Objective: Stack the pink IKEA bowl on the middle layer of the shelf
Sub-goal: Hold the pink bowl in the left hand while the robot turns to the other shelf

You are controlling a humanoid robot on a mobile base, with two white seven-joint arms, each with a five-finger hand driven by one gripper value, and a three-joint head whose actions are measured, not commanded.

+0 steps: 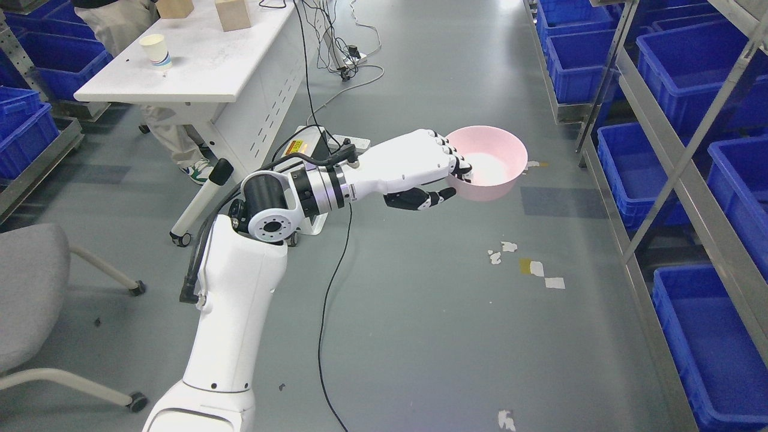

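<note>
A pink bowl (pixel 495 159) hangs in the air above the grey floor, right of the picture's middle, held upright with its inside showing. My left hand (pixel 451 179) grips its near rim: the fingers (pixel 457 163) curl over the edge into the bowl and the thumb sits under its side. The white left arm rises from the bottom left and stretches out toward the right. A metal shelf rack (pixel 672 174) stands along the right side, some way beyond the bowl. My right arm does not show.
Blue bins (pixel 690 66) fill the rack's levels on the right and more stand at the far left. A white table (pixel 204 60) with a paper cup (pixel 156 49) and a person's legs behind it stands upper left. A grey chair (pixel 30 288) is lower left; black cables cross the floor.
</note>
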